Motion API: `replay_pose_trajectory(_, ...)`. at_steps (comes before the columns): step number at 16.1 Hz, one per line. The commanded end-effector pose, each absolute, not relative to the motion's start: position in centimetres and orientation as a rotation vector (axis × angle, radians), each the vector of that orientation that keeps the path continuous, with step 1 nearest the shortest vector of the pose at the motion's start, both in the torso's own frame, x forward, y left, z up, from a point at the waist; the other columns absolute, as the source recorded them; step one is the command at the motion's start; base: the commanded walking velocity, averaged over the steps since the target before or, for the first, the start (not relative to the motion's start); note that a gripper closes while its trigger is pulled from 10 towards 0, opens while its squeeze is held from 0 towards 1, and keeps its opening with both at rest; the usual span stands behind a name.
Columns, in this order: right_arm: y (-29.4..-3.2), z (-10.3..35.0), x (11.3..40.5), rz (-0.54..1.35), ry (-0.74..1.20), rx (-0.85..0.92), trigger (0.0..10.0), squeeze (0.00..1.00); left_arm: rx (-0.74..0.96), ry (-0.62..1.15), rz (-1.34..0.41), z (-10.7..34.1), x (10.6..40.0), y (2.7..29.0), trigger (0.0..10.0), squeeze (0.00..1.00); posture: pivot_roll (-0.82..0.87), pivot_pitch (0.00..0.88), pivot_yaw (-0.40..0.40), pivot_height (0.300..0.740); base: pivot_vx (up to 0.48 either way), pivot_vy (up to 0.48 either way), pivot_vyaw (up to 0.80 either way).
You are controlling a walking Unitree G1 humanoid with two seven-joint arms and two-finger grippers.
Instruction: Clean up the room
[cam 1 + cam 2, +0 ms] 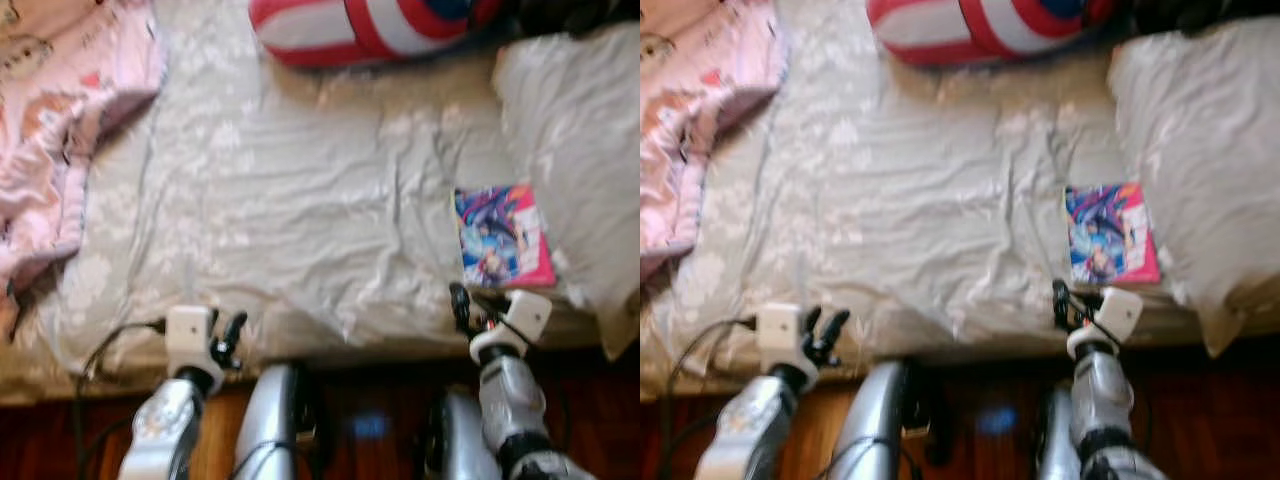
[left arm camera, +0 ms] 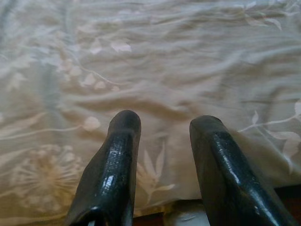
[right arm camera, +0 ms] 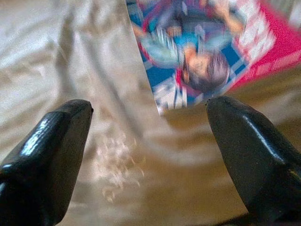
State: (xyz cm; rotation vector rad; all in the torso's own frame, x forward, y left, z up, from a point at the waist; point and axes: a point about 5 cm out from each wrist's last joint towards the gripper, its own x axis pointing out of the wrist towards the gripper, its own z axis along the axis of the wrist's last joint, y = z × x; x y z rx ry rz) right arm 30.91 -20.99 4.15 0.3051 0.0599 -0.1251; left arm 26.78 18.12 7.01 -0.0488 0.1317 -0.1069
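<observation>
A colourful comic book (image 1: 503,236) lies flat on the bed's pale floral sheet (image 1: 300,200), near the right front edge beside a white pillow (image 1: 580,140). My right gripper (image 1: 462,305) hovers over the bed's front edge just short of the book, fingers open; in the right wrist view the comic book (image 3: 207,52) lies just beyond the fingertips (image 3: 56,141). My left gripper (image 1: 230,340) is open over the front left edge of the bed, with bare sheet (image 2: 155,70) ahead of its fingers (image 2: 117,160).
A pink blanket (image 1: 60,110) is bunched at the bed's left side. A red, white and blue long cushion (image 1: 370,25) lies at the far edge. Dark wooden floor (image 1: 370,420) shows below the bed's edge. A cable (image 1: 100,350) trails by my left arm.
</observation>
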Motion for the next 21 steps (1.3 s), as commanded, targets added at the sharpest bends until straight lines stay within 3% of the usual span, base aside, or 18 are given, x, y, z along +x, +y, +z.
replay_pose_trajectory(1,-20.9,3.7,30.3,-0.121,0.066,0.285,10.0,0.0,-0.048,0.194,-0.071,5.2,26.3,19.0,10.0,0.0,0.09,0.126,0.082,0.652,0.0,0.0,0.0)
replay_pose_trajectory(5,-21.3,2.1,29.3,-0.083,0.173,0.213,10.0,0.0,-0.1,0.315,-0.038,2.0,28.1,19.2,10.0,0.0,0.06,0.0,0.064,0.692,0.0,0.0,0.0)
replay_pose_trajectory(10,-20.9,-1.5,26.7,-0.131,0.413,0.221,10.0,0.0,-0.087,0.542,-0.046,-1.9,26.9,18.8,10.0,0.0,0.03,0.0,0.074,0.74,0.0,0.0,0.0)
replay_pose_trajectory(14,-21.5,-4.5,23.5,-0.224,0.621,0.164,10.0,0.0,-0.04,0.733,-0.014,-4.8,24.0,18.9,10.0,0.0,-0.01,0.0,0.062,0.74,0.0,0.0,0.0)
replay_pose_trajectory(21,-21.2,-7.3,19.2,-0.251,0.789,0.141,10.0,0.0,-0.011,0.84,0.018,-6.5,21.4,19.8,10.0,0.0,-0.03,0.0,0.056,0.74,0.0,0.0,0.0)
